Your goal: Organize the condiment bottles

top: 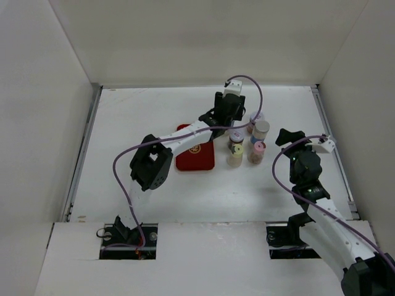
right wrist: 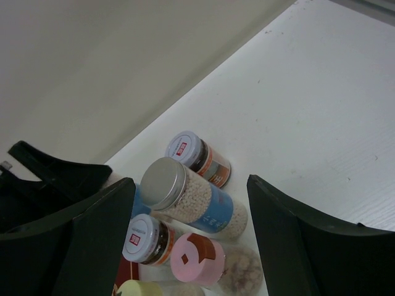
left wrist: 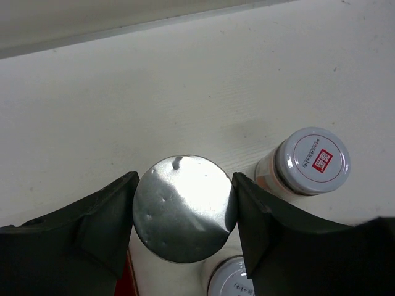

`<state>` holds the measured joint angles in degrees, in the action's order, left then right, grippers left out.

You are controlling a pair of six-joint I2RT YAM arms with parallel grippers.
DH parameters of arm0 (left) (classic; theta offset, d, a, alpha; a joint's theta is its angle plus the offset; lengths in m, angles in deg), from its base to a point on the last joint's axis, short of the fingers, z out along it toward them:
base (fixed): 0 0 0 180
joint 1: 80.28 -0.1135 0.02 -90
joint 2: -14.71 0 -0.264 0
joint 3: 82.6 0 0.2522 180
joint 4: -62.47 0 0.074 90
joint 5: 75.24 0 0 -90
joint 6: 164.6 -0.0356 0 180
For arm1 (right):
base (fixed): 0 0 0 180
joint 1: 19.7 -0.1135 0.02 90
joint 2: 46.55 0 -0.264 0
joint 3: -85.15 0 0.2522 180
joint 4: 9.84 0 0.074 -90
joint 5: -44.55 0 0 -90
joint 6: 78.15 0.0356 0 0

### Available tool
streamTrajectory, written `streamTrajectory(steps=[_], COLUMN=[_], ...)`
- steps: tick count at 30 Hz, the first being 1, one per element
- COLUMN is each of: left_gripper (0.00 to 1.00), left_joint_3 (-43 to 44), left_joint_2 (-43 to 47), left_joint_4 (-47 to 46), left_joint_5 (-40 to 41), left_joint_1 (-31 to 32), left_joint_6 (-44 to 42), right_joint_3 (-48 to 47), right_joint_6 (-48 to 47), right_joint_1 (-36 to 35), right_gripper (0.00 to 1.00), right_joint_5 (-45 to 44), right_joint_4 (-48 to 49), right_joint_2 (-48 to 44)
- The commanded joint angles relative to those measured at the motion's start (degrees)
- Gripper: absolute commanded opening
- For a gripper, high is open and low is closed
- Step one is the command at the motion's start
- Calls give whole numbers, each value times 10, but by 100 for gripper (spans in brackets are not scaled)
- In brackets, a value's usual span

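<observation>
White table (top: 185,197) fills the middle, matte and plain. At twelve o'clock a pale, bare back wall (top: 210,37) rises from its far edge. Nine o'clock, a blank side panel (top: 37,123); three o'clock, its twin (top: 370,92). Metal rails (top: 82,154) run along the table's left and right edges. Six o'clock, a white board (top: 203,259) with two rectangular cut-outs (top: 151,248). Light is soft and even, shadows faint.
</observation>
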<state>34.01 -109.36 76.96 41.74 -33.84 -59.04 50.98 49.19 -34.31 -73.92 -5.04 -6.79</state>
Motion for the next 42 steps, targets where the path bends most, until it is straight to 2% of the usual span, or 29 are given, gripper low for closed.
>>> streamTrajectory(steps=[1,9,14,20,35,40,42], left_gripper=[42,42,42,42,47,57,67], left_joint_3=[-24,-251,-329,-350,-377,-374,-380], left_joint_2=[144,273,306,306,270,250,250], left_joint_4=[-69,-119,-144,-146,-181,-185,-186], left_joint_5=[39,89,91,80,56,53,57], left_joint_1=[-25,-74,-111,-131,-132,-133,-132], left_joint_6=[-25,-1,27,36,50,48,47], right_joint_3=[-8,-11,-13,-12,-17,-17,-18], right_joint_6=[3,0,1,-1,-3,-3,-3], right_joint_1=[2,0,-1,-2,-6,-9,-10], right_gripper=[80,81,81,81,81,81,82], right_joint_5=[6,10,16,17,20,20,20], right_joint_4=[38,39,39,39,39,39,38], right_joint_2=[0,5,5,2,14,17,16])
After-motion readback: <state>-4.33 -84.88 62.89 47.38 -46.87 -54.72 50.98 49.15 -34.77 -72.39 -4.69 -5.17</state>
